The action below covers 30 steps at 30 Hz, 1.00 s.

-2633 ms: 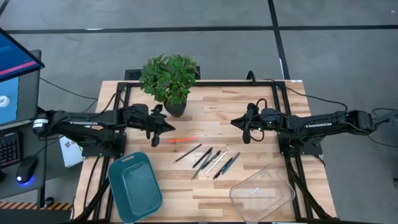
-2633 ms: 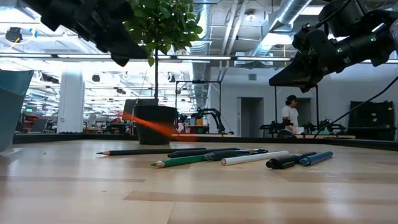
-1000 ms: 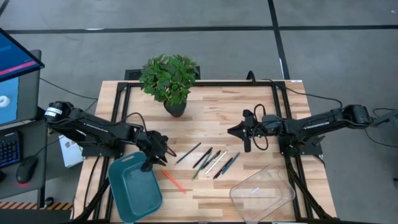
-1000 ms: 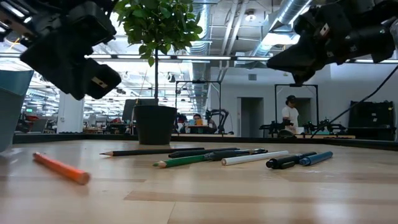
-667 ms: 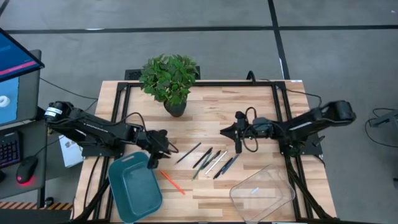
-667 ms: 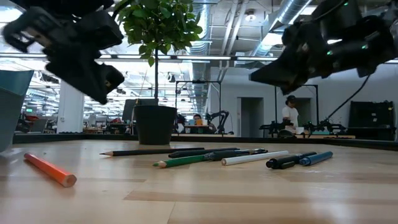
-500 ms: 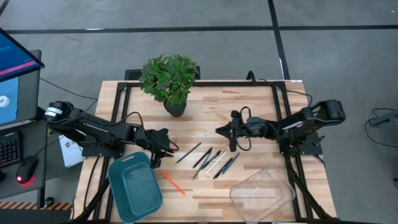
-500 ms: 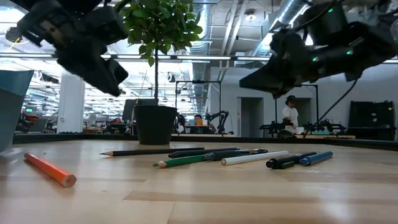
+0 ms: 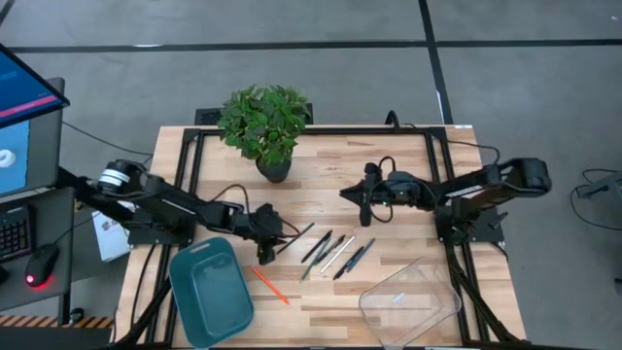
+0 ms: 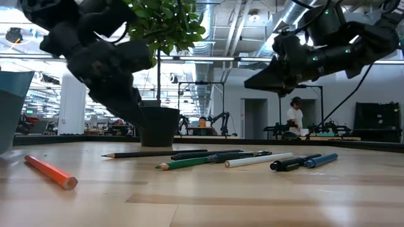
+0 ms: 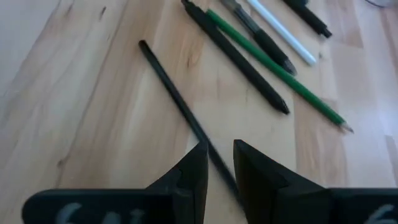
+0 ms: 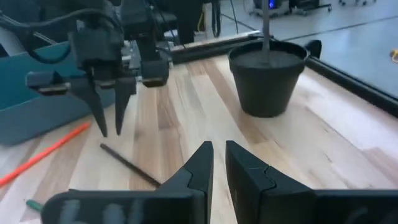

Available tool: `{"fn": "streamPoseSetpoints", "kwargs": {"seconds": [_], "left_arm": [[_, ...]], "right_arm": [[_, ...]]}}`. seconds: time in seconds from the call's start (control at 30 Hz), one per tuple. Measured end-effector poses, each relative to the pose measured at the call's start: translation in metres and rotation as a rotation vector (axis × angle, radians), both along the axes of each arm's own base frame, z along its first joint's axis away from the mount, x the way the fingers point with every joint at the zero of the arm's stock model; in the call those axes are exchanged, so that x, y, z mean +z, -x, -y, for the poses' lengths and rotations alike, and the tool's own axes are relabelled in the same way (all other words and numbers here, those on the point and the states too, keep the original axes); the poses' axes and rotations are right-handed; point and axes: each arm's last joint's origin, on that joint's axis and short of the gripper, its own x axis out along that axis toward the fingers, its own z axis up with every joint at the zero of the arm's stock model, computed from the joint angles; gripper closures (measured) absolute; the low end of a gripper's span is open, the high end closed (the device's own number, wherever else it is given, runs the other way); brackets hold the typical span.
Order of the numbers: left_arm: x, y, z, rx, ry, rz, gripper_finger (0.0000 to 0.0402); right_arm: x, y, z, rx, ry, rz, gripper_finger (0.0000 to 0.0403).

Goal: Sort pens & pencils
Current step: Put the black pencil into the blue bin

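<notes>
Several pens and pencils (image 9: 333, 253) lie side by side at mid-table. They include a black pencil (image 11: 174, 93), a green pencil (image 11: 280, 68), a whitish pen (image 10: 259, 159) and a blue one (image 10: 322, 159). An orange pencil (image 9: 270, 285) lies apart on the wood, beside the teal tray (image 9: 211, 292). My left gripper (image 11: 219, 152) is open and points down over the black pencil's near-left end, one finger on each side of it and just above it (image 12: 107, 124). My right gripper (image 9: 342, 193) hovers beyond the row, its fingers a narrow gap apart (image 12: 217, 149).
A potted plant (image 9: 264, 122) stands at the far side, left of centre. A clear plastic container (image 9: 408, 301) sits at the near right corner. Bare wood lies between the orange pencil and the container. People and other rigs show in the room behind.
My left gripper has moved from over the tray's far right corner toward the table's right and has come down over the black pencil's end. My right gripper has drifted toward the table's left and a little toward the far edge. The orange pencil has settled beside the tray.
</notes>
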Motion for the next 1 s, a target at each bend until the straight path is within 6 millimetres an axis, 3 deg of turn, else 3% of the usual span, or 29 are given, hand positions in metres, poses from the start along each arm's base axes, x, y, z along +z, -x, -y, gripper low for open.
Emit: {"fn": "streamPoseSetpoints", "kwargs": {"seconds": [0.3, 0.57, 1.0], "left_arm": [[-0.008, -0.018, 0.017, 0.124, -0.046, -0.002, 0.0335], [-0.010, -0.017, 0.022, 0.244, -0.043, 0.011, 0.0335], [-0.009, -0.015, 0.031, 0.294, -0.018, 0.036, 0.0335]], "right_arm": [[0.000, 0.004, -0.001, 0.007, 0.011, -0.036, 0.0337], [-0.001, 0.004, -0.001, 0.009, 0.018, -0.048, 0.0337], [0.000, 0.004, -0.001, 0.009, 0.018, -0.045, 0.0337]]}}
